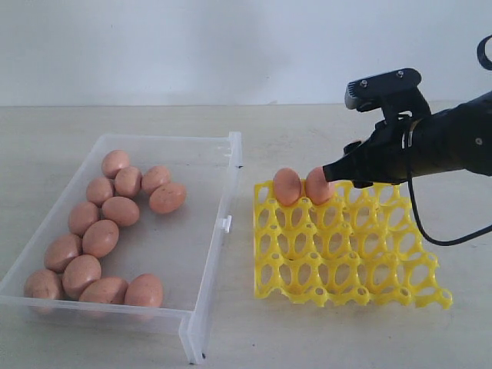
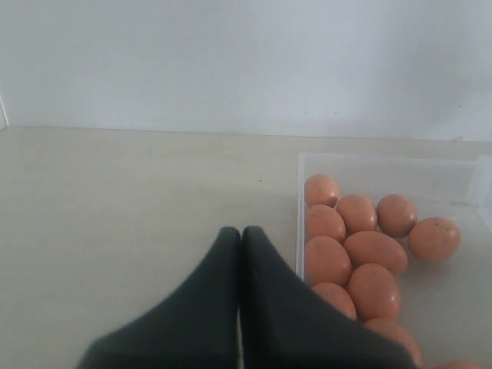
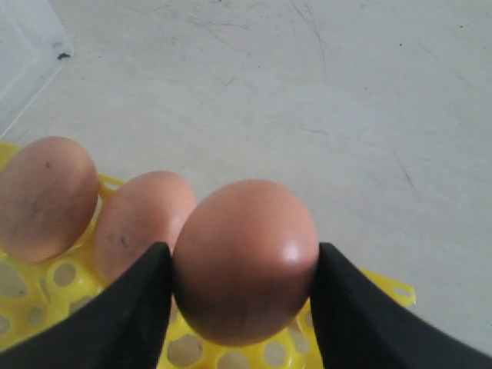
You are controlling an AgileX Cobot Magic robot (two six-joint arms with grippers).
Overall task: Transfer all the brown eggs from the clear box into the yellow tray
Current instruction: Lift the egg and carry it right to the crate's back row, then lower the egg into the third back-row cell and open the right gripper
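My right gripper (image 3: 240,250) is shut on a brown egg (image 3: 244,261), one black finger on each side, just above the back edge of the yellow tray (image 3: 46,300). Two more brown eggs (image 3: 42,198) (image 3: 142,219) stand in the tray's cups right beside it. In the exterior view the right gripper (image 1: 332,173) reaches over the yellow tray's (image 1: 346,254) far row, where two eggs (image 1: 287,186) (image 1: 317,184) show. Several brown eggs (image 1: 100,238) lie in the clear box (image 1: 229,165) on the left. My left gripper (image 2: 241,231) is shut and empty beside the clear box (image 2: 300,223).
The box's small clip tab (image 1: 227,224) faces the tray across a narrow strip of table. A black cable (image 1: 430,231) hangs from the right arm over the tray's right side. A pale wall stands behind the table.
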